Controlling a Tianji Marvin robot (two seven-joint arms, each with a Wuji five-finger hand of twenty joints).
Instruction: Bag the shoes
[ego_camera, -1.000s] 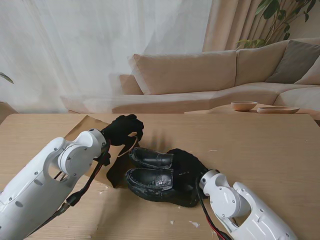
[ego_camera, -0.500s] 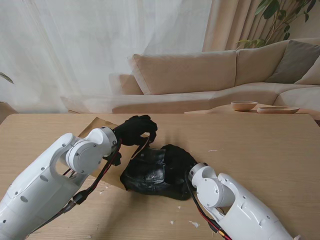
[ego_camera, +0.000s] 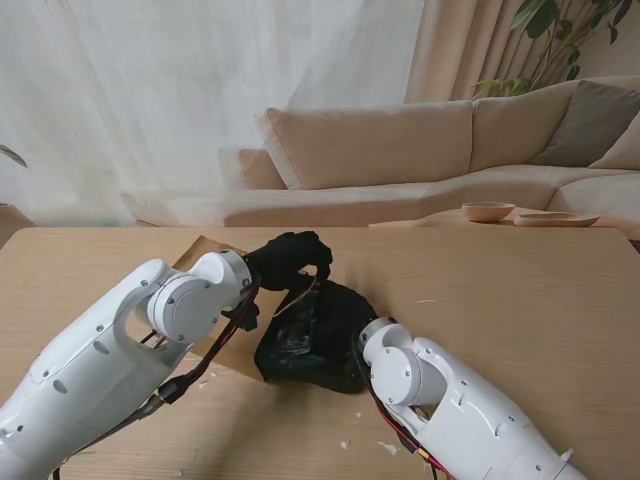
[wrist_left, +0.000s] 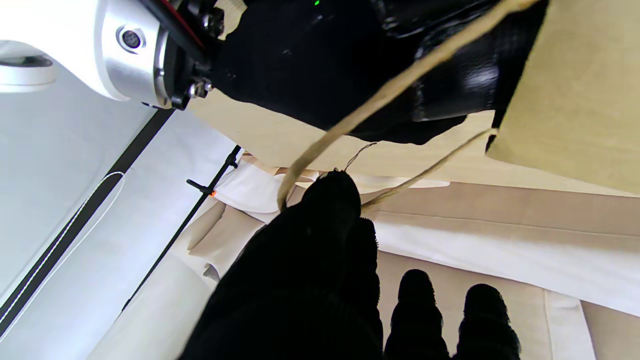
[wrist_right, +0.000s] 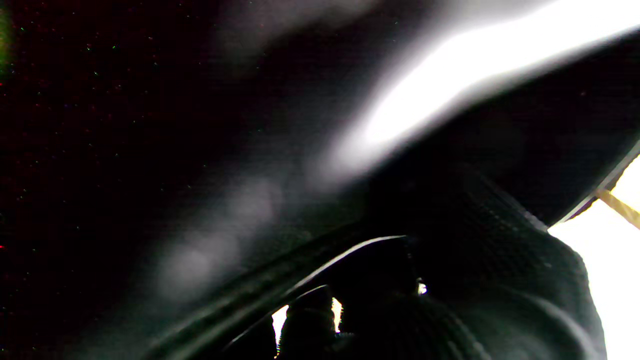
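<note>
A wide wooden tabletop (ego_camera: 520, 300) fills the stand's view, with a beige sofa (ego_camera: 400, 150) and pale curtains beyond its far edge. 2 white robot arms reach in from the near corners toward the middle.

A brown paper bag (ego_camera: 212, 255) lies flat left of the tabletop's centre, its mouth toward the middle. At that mouth sit the black shoes (ego_camera: 305, 340), a glossy dark mass touching the bag's opening; how far they are inside cannot be told.

The left hand (ego_camera: 290, 260), in a black glove, hovers over the bag's mouth, on the far side of the shoes. Its fingers are open, one hooked in the bag's thin twine handle (wrist_left: 380, 97), which runs taut from the fingertips (wrist_left: 332, 192) to the bag's edge in the left wrist view.

The right hand (ego_camera: 350, 315), also black-gloved, is pressed against the shoes from the right side and is in view beyond the right arm's wrist, black against the black shoes. The right wrist view is dark, blurred shoe leather, so whether its fingers are gripping the shoes cannot be told.
</note>
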